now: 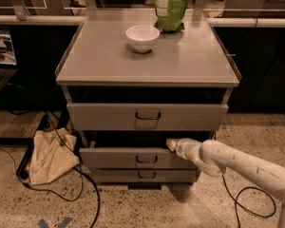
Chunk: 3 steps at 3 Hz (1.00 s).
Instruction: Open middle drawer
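The middle drawer (133,157) is a grey metal front with a small dark loop handle (146,159), between a taller top drawer (109,116) and a slim bottom drawer (114,175). It stands pulled out a little, with a dark gap above its top edge. My gripper (172,144), at the end of the white arm (237,164) coming in from the lower right, sits at the top edge of the middle drawer, right of its handle. I cannot tell whether it hooks the edge or only touches it.
A white bowl (142,37) and a green bag (172,6) stand on the grey cabinet top (99,61). A beige cloth bag (50,156) and black cables (85,184) lie on the floor at the left. A cable (242,198) runs under the arm.
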Available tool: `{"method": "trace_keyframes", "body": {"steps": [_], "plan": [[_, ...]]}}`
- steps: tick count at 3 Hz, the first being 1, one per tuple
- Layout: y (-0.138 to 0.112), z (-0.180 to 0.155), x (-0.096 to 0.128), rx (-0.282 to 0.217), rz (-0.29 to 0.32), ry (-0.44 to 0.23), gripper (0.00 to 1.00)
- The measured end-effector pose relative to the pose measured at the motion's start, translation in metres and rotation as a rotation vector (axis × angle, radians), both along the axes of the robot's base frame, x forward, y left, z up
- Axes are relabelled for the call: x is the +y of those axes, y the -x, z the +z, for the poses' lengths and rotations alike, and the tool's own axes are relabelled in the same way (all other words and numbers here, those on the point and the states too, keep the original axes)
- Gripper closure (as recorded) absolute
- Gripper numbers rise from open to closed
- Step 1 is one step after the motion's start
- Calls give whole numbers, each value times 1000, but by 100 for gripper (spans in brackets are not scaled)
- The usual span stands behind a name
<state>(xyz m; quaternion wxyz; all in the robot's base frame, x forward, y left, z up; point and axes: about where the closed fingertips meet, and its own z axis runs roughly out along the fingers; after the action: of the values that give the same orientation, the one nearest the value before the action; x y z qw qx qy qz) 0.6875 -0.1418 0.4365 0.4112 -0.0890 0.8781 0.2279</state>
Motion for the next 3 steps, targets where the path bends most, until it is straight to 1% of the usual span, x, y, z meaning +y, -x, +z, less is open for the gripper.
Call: {"method": "trace_keyframes", "body": {"steps": [1, 2, 3], "plan": [[31, -7, -10, 55, 25, -17, 100], [35, -5, -12, 65, 28, -20, 100], [78, -16, -24, 158, 56, -43, 100]]}}
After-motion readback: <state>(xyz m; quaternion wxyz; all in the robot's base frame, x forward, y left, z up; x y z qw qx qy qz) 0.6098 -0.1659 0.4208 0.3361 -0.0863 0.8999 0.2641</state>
